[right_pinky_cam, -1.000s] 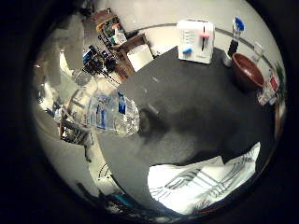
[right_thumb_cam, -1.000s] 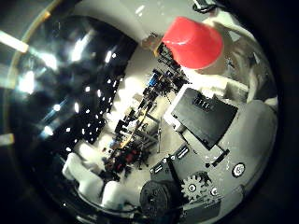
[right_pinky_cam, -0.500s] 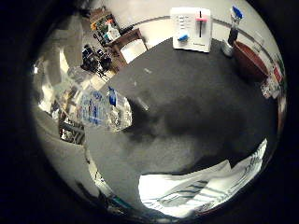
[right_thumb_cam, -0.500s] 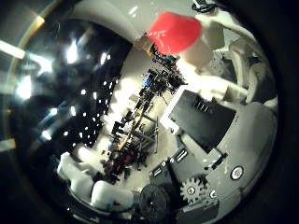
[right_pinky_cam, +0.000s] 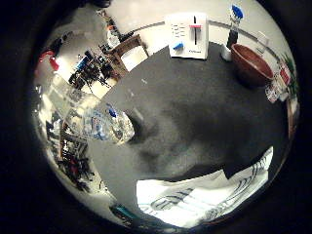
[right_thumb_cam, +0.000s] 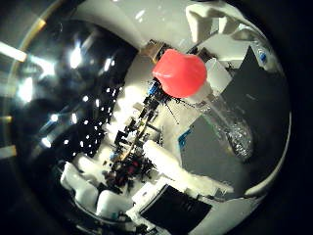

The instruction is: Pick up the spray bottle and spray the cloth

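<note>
Robot fingers (right_thumb_cam: 181, 171), white and black, are open round the clear spray bottle (right_pinky_cam: 100, 124), which stands on the table, not grasped; the bottle's red spray head (right_thumb_cam: 180, 72) fills the middle of the thumb-side view, with the transparent body (right_thumb_cam: 230, 127) running away from it. Compared with half a second ago, the red head has swung further into that view and the tabletop looks about the same size in the little-finger-side view. The bottle seems to have been let go; moving the hand away from it is probably next. The white cloth (right_pinky_cam: 204, 200), marked with dark lines, lies crumpled on the dark grey table (right_pinky_cam: 195, 117) below the palm. At the table's far edge stand a white box (right_pinky_cam: 187, 35), a blue-capped bottle (right_pinky_cam: 234, 24) and a brown bowl (right_pinky_cam: 251, 63). Cluttered shelves (right_pinky_cam: 92, 73) crowd the room beyond.
</note>
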